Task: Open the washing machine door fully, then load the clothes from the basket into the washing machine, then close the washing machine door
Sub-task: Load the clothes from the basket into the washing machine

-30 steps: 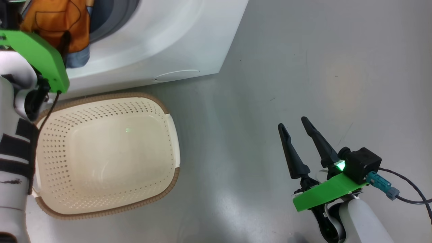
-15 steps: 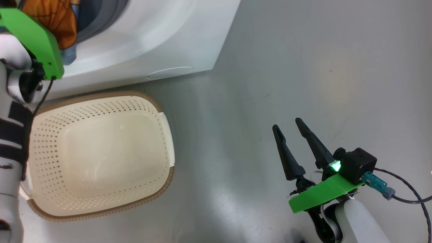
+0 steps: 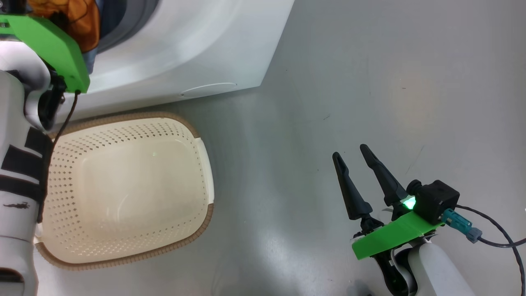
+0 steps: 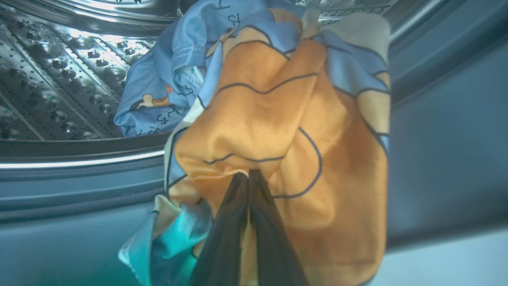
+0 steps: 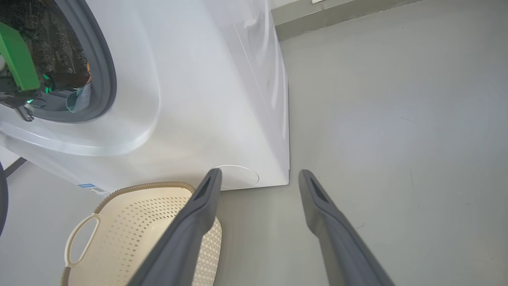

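At the mouth of the washing machine [image 5: 198,99], the left end effector [image 4: 248,174] is fully closed, its two dark fingers pressed together on a fold of the clothes [image 4: 278,119]. The bundle, orange and light blue with dark outlines, hangs across the grey gasket [image 4: 436,139], and a blue part of it reaches in over the perforated steel drum [image 4: 59,79]. In the head view of half a second earlier, the corner of the washing machine sits at almost the same place as now, so the camera has held steady over that interval. The green mount [image 3: 49,41] on the left arm has shifted slightly toward the right of the view, and the orange fabric has shifted with it. In the head view of one second earlier the whole scene sits a little further right and lower, which is a camera shift. The basket [image 3: 123,117] stands on the floor [image 3: 370,82] just in front of the washing machine, with its smooth bottom exposed. The right end effector [image 3: 350,151] is open, fingers spread apart and gripping nothing. It hangs over the floor well apart from the basket and is unchanged from half a second earlier.
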{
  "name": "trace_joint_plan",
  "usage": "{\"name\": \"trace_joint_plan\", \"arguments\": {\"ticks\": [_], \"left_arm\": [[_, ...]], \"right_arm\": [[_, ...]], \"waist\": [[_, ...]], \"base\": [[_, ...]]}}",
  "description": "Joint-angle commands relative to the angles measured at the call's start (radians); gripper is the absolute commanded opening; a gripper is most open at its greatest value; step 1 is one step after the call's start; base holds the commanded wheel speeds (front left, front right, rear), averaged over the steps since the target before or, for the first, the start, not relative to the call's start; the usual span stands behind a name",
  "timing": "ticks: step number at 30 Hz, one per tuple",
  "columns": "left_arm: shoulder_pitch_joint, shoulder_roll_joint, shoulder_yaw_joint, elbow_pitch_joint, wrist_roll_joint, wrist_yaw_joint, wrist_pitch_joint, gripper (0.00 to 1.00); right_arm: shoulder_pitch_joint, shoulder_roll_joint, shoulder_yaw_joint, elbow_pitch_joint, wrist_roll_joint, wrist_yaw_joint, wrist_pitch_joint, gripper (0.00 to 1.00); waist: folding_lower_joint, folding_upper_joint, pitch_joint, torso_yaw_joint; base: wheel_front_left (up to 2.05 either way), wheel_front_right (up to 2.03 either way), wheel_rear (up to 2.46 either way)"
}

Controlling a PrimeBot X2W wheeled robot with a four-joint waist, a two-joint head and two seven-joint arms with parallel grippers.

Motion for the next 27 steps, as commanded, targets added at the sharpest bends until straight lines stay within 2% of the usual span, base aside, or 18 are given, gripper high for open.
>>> {"name": "trace_joint_plan", "arguments": {"ticks": [1,15,27], "left_arm": [[-0.02,0.039,0.017,-0.02,0.003,0.0,-0.03,0.0],[-0.099,0.039,0.037,-0.003,0.003,0.017,-0.309,0.0],[-0.197,0.083,0.05,-0.004,-0.029,0.005,-0.417,0.0]], "right_arm": [[0.006,0.005,0.026,-0.016,0.002,0.002,-0.005,1.0],[0.018,0.005,0.032,-0.014,0.004,0.002,-0.005,1.0],[0.014,0.005,0.039,-0.031,0.006,0.002,-0.005,1.0]], "waist": [[0.0,0.0,-0.003,0.001],[0.0,0.0,-0.01,-0.014],[0.0,0.0,0.072,-0.047]], "base": [[0.0,0.0,0.0],[0.0,0.0,0.0],[0.0,0.0,0.0]]}}
